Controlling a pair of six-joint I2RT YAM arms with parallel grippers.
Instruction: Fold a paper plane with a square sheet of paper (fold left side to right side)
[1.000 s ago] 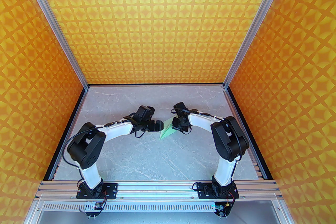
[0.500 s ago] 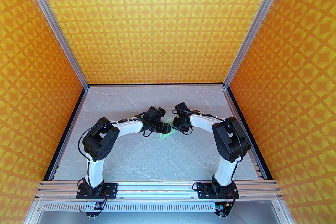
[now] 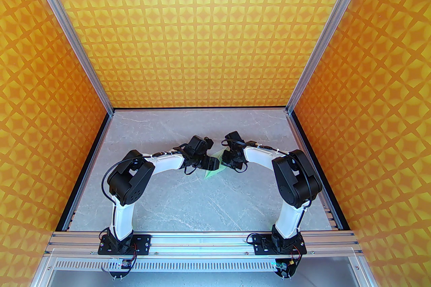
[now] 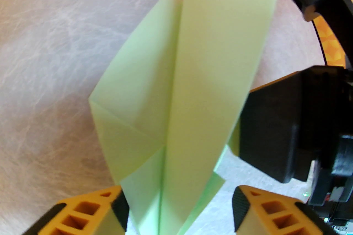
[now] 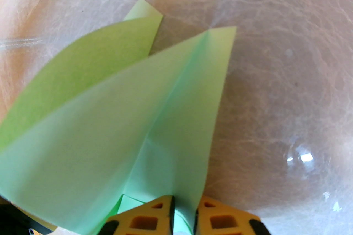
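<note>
Paper plane (image 3: pixel 212 173) sits at the middle of the table (image 3: pixel 188 205), largely hidden under both wrists. Right gripper (image 5: pixel 184 211) clamps its fold; left gripper (image 4: pixel 180 205) straddles it, fingers apart. A second ago the left arm stood farther off.

Top cam: high, behind arm bases (image 3: pixel 124 243), facing down-forward over table (image 3: pixel 175 198). Wrist cams: very close, looking out past left gripper (image 4: pixel 179 209) and right gripper (image 5: pixel 184 214). All views share paper plane (image 4: pixel 193 90) at the fingertips.
</note>
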